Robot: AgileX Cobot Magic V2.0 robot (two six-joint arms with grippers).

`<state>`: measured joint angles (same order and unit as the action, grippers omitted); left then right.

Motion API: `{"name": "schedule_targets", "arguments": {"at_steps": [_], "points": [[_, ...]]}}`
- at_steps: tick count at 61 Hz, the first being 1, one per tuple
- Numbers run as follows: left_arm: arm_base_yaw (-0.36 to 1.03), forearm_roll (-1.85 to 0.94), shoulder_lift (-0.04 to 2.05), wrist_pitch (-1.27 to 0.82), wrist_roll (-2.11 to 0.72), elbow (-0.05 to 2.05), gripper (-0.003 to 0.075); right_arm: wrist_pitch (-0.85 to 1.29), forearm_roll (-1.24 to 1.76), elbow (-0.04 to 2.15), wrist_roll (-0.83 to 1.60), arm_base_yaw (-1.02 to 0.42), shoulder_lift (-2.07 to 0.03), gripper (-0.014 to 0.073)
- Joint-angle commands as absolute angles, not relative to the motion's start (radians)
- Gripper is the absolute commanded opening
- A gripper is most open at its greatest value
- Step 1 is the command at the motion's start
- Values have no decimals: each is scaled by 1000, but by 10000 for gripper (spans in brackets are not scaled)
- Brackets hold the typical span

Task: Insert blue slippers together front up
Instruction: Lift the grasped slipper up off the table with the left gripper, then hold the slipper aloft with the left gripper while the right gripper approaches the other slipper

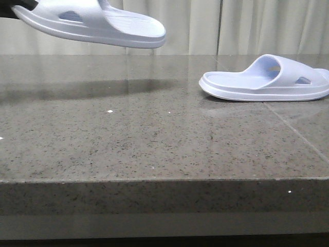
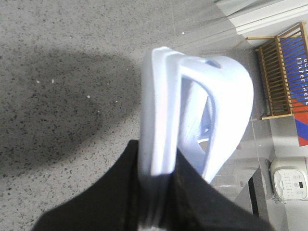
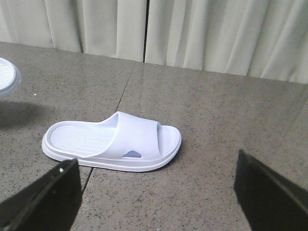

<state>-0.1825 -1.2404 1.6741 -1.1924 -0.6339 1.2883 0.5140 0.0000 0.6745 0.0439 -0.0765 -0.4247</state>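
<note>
L gripper (image 2: 159, 211) is clamped on the toe end of one slipper (image 1: 97, 23), fingers (image 2: 110, 202) pinching the sole edge; I've got it up in the air over the left-back of the table (image 1: 154, 149), heel pointing toward centre, shadow well below it. The 2nd slipper (image 1: 267, 80) lies flat on its sole at right-rear, strap up, w/ nothing touching it. R gripper (image 3: 154, 192) hangs wide open and empty, short of that slipper, which sits between the finger tips in the wrist view. My call: grab the 2nd one next. I'd bring the R arm down square to its long side and close on the sole rim near the heel, not the strap, since foam probably flexes and twists. Then line up both soles parallel, toes the same way, before nesting. Keep the L grip firm; the slipper is tilted and could sag.
</note>
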Motion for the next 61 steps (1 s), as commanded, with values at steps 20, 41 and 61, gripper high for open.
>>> {"name": "schedule_targets", "arguments": {"at_steps": [20,41,61], "points": [[-136,-1320,1622,-1290,-626,1312,-19,442,-15,709,50,-71,-438,663],[-136,-1320,1622,-1290,-626,1312,-19,441,-15,709,50,-71,-438,662],[-136,-1322,1622,-1290,-626,1312,-19,434,-15,709,50,-71,-438,662]]}}
